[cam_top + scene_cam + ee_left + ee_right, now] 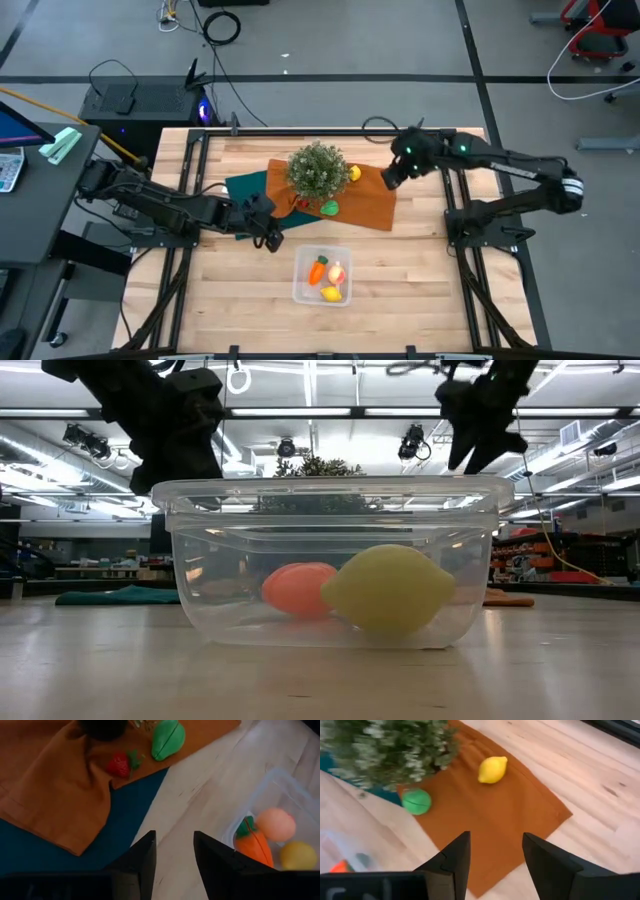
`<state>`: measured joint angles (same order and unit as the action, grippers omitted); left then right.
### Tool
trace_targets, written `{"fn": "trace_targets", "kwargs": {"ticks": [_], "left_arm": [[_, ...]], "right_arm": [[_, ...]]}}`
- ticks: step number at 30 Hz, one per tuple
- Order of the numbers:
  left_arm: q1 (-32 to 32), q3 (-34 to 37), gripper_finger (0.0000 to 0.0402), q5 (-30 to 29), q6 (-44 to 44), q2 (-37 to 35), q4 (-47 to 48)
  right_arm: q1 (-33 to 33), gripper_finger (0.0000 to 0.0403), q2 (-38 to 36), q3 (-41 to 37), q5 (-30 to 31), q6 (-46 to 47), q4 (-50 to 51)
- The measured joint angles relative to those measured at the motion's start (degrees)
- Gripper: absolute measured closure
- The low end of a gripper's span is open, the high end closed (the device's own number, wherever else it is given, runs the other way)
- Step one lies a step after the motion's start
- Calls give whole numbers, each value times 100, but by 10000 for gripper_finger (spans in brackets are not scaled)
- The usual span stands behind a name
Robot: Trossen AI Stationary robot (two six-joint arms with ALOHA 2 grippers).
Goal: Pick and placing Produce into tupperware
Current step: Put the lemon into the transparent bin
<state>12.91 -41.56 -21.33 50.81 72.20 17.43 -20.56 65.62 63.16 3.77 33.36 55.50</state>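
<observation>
Produce: six toy foods. Three sit in the tupperware [322, 275]: a carrot [318, 269], a peach-coloured fruit [337, 272] and a lemon [331, 293].
Still out: a second lemon [492, 769] and a green piece [416, 801]. Both lie on the orange cloth [510, 815] near the bushy plant [318, 170]. A small strawberry [119, 764] lies there too (it looks like a toy as well).
Tupperware: a clear box on the wooden table [400, 290], in front of the cloths, nearer the left arm.
Left gripper [174, 851]: fingers apart, holding nothing. It hangs just beside the box, over the table and the edge of the teal cloth [125, 815].
Right gripper [496, 852]: fingers apart, holding nothing. It hangs over the orange cloth, with the second lemon in front of it.
Which way things point: the carrot lies flat with its long side running along the box's long side, green top toward the cloths. The second lemon's long side lies slanted across the cloth.
What could go wrong: the lemon is round and may roll or slip if the fingers pinch it near a tip. I think a squeeze across its fat middle is safer. The plant's leaves are close, so an arm could bump them. The soft cloth could bunch up under a low finger.
</observation>
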Motion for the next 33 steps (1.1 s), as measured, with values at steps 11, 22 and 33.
{"fn": "trace_targets", "kwargs": {"ticks": [11,22,33], "left_arm": [[2,0,276,0,704,2,4],[2,-1,277,-1,1080,2,2],[2,-2,281,16,1169,2,2]], "right_arm": [[-738,256,566,-1276,-1333,-602,-2658],[-737,260,-375,-3507,-1692,218,-5134],[-736,269,-350,-3829,-512,-1248,-5508]]}}
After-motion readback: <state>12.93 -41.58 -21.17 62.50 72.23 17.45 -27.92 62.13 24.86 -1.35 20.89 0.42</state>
